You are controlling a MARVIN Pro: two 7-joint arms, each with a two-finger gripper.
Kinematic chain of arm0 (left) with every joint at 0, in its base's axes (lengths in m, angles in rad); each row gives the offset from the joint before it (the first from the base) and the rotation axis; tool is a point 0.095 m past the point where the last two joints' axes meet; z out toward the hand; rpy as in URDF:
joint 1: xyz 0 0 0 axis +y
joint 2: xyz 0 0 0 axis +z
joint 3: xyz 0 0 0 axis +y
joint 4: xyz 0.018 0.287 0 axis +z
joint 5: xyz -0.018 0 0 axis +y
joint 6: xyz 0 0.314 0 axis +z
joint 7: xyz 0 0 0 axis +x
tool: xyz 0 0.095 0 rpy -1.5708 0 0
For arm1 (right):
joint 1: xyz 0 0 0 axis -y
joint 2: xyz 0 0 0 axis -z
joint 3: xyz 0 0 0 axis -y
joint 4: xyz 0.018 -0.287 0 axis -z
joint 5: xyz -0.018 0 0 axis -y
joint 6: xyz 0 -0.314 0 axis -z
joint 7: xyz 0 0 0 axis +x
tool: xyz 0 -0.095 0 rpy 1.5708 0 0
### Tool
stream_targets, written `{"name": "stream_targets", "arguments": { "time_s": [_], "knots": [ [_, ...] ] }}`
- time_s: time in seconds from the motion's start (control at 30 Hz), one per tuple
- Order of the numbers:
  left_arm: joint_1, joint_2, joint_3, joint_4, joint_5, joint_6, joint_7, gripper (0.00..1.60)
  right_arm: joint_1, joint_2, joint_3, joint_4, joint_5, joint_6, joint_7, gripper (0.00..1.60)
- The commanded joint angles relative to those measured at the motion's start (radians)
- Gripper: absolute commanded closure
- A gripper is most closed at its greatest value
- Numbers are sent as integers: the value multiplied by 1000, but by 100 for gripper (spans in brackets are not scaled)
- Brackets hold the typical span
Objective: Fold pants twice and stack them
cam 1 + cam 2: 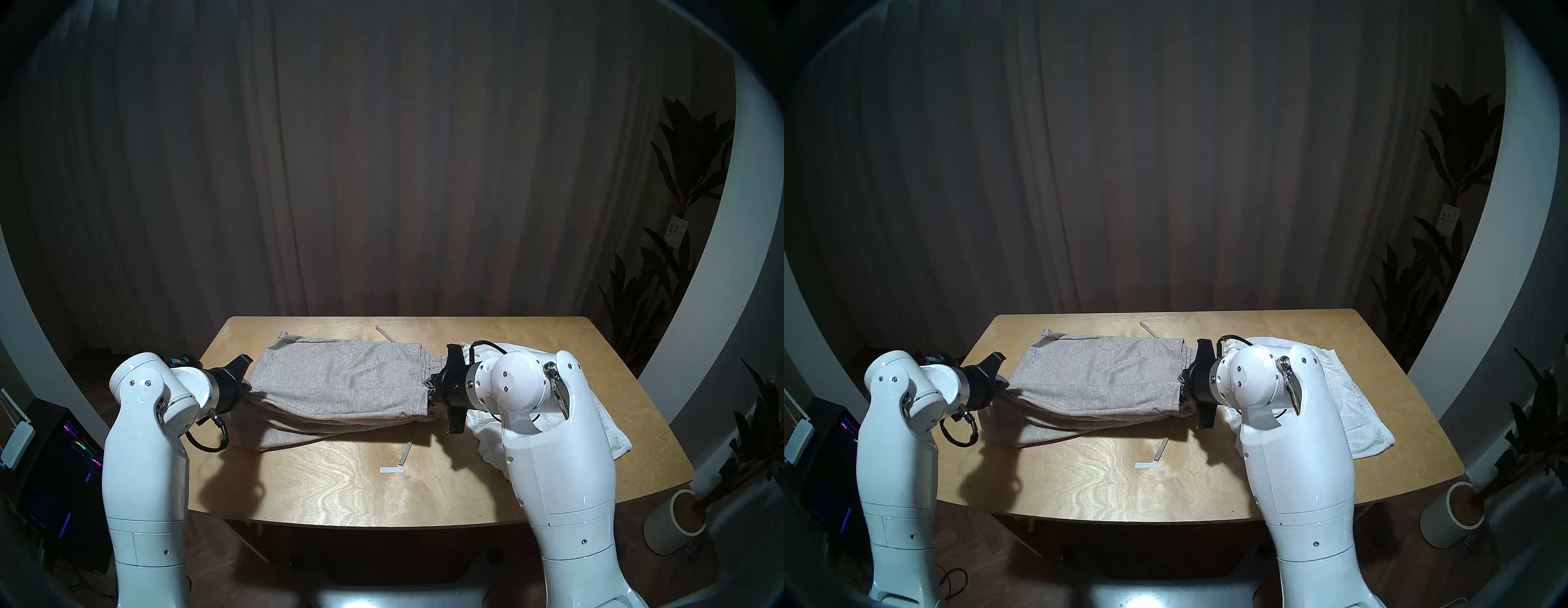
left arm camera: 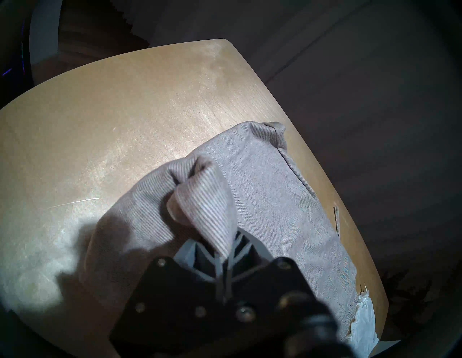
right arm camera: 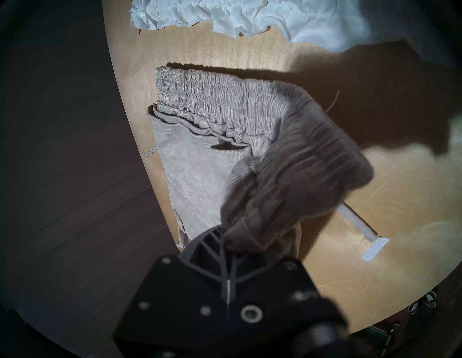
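The grey-beige knit pants [image 1: 339, 382] lie lengthwise across the table's middle, their near edge stretched between my two grippers while lower layers sag to the wood. My left gripper [image 1: 248, 388] is shut on the ribbed fabric at the left end; the left wrist view shows the cloth pinched between its fingers [image 2: 220, 262]. At the right end my right gripper [image 1: 430, 388] is shut on a bunch of the elastic waistband [image 3: 225, 105]. The white shorts [image 1: 611, 429] lie flat at the right, partly under my right arm. The pants' drawstring [image 1: 405, 452] trails toward me.
The wooden table [image 1: 339, 496] has bare wood in front of the pants. A second drawstring end [image 1: 384, 333] lies behind them. A potted plant [image 1: 674, 522] stands on the floor at the right, a lit computer case [image 1: 63, 446] at the left, and a curtain behind.
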Motion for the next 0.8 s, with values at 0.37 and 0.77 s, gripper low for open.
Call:
{"name": "stream_targets", "arguments": {
  "time_s": [0.37,0.77],
  "knots": [
    [-197,38,58,105,25,-38,37,160,208,-76,38,175,-7,-88,-29,160],
    [-305,57,101,203,42,-60,45,160,328,-91,65,319,-16,-131,-27,160]
  ]
}}
